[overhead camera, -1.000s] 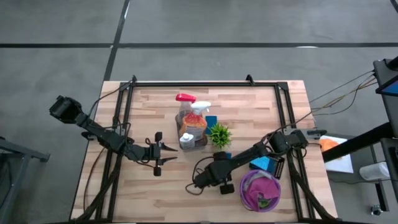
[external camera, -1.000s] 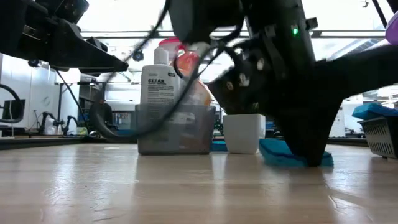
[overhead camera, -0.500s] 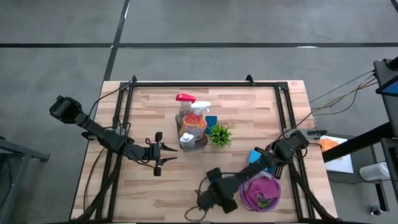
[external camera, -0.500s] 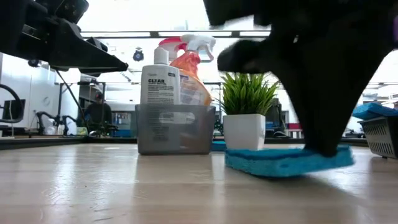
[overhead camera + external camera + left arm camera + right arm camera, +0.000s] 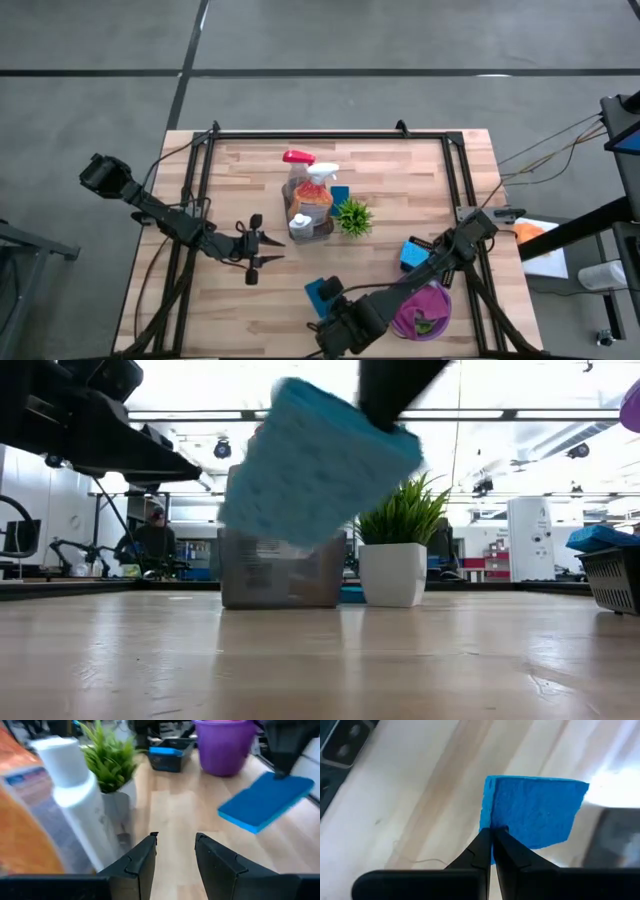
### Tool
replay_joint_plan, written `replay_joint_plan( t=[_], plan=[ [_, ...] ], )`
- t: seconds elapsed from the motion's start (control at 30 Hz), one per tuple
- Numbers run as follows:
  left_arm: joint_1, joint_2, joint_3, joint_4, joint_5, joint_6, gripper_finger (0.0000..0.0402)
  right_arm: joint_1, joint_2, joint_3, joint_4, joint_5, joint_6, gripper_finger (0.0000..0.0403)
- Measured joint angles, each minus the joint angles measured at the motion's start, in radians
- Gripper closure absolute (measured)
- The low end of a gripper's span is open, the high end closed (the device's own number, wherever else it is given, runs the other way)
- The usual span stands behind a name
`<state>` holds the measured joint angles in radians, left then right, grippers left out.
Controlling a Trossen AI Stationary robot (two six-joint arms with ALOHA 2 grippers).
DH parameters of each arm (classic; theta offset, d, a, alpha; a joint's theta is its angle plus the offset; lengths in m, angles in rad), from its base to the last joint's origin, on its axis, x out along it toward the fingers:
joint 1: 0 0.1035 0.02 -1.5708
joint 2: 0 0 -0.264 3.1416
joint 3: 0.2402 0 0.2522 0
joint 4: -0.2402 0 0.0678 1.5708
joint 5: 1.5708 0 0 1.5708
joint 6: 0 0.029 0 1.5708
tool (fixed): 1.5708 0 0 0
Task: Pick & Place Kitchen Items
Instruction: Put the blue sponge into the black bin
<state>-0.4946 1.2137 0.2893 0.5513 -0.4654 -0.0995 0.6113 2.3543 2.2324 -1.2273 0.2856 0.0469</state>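
Note:
My right gripper [image 5: 332, 303] hangs near the table's near edge, left of the purple bucket [image 5: 440, 300], and is shut on a blue sponge [image 5: 321, 292]. The low view shows this sponge [image 5: 315, 465] tilted in the air. A grey bin [image 5: 318, 228] at the table's middle holds a clear spray bottle with a red trigger [image 5: 296, 158] and an orange one with a white trigger [image 5: 322, 172]. My left gripper [image 5: 257, 250] waits open, left of the bin, with nothing between its fingers [image 5: 145, 860]. My right gripper pinches the sponge between its two fingers at one edge [image 5: 493, 824], close to a corner. The fingers come from above, slanting down. The sponge [image 5: 265, 800] is lifted clear of the table, tilted, and juts out past the fingertips.
A small green plant in a white pot [image 5: 352, 215] stands right of the bin, with a blue sponge [image 5: 338, 194] behind it. A second blue sponge lies on a black basket [image 5: 414, 253] at the right. The purple bucket holds cloths [image 5: 418, 312]. Bare wood lies at the left and far sides.
My right gripper has gone toward the table's near edge and up, tipping more steeply downward. The blue sponge, which lay on the table a second ago, now hangs tilted and clear of it.

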Motion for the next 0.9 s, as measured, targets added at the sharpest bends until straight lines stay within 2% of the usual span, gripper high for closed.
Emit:
replay_joint_plan(
  t=[0.17,0.3,0.6,0.9],
  plan=[
    [0.0,0.0,0.0,-0.033,0.105,-0.044,0.0261,-0.005,0.0,0.039,0.015,0.032,-0.061,0.0386],
    [-0.006,0.001,-0.001,-0.017,0.228,0.008,0.0261,-0.006,-0.001,0.064,0.032,0.032,-0.103,0.0386],
    [-0.116,0.001,-0.001,0.024,0.224,0.173,0.0261,-0.006,-0.001,0.124,0.091,0.032,-0.184,0.0386],
    [-0.158,0.002,-0.002,0.168,0.205,0.317,0.0261,-0.007,-0.052,0.123,0.239,0.028,-0.281,0.0386]
  ],
)
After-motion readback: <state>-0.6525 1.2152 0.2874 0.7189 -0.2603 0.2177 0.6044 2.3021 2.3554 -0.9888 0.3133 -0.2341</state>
